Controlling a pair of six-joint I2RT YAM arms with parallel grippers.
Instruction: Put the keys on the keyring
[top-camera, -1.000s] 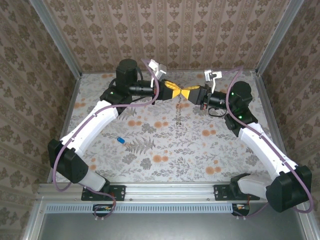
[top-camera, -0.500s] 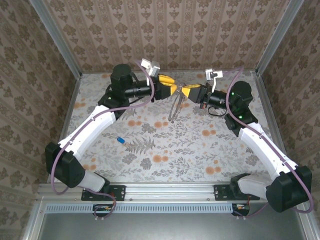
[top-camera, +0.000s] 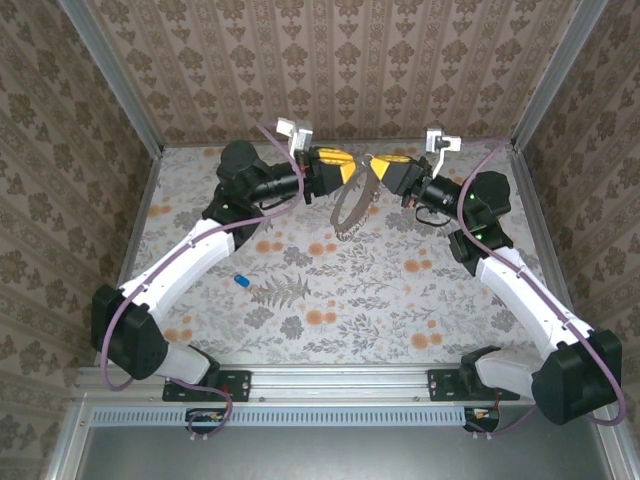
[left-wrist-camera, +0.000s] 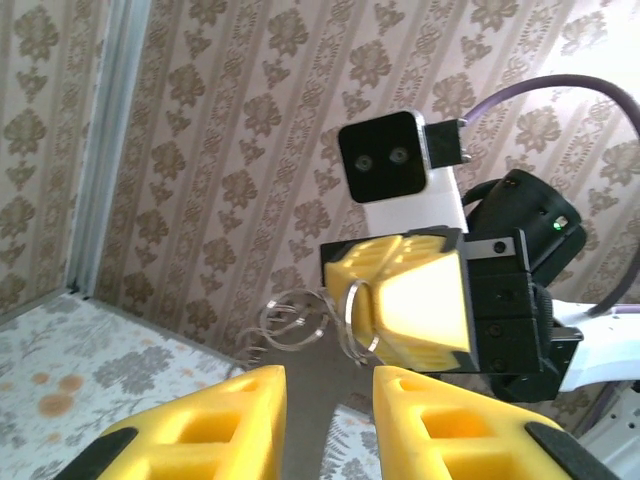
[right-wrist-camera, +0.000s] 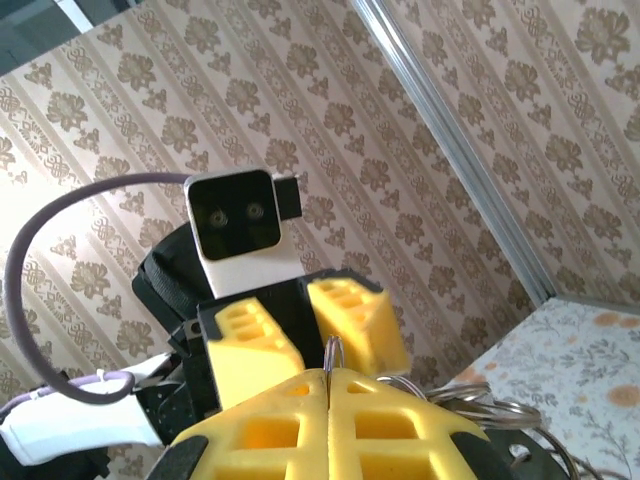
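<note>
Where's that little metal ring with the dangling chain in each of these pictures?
Top external: the thin metal keyring sits in the upper middle, its beige chain dangling.
Left wrist: the keyring is at the centre, against the facing yellow fingers.
Right wrist: the keyring is at the bottom centre, its loop poking up between closed yellow fingers.
Shared landmark: the yellow-fingered right pincer, shut on the ring.

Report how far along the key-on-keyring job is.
Done: the keyring is lifted off the table, pinched in the shut right gripper. In hand: the left gripper is open and empty, facing the ring. Left: the blue key lies untouched on the table; it must be picked up and threaded.
</note>
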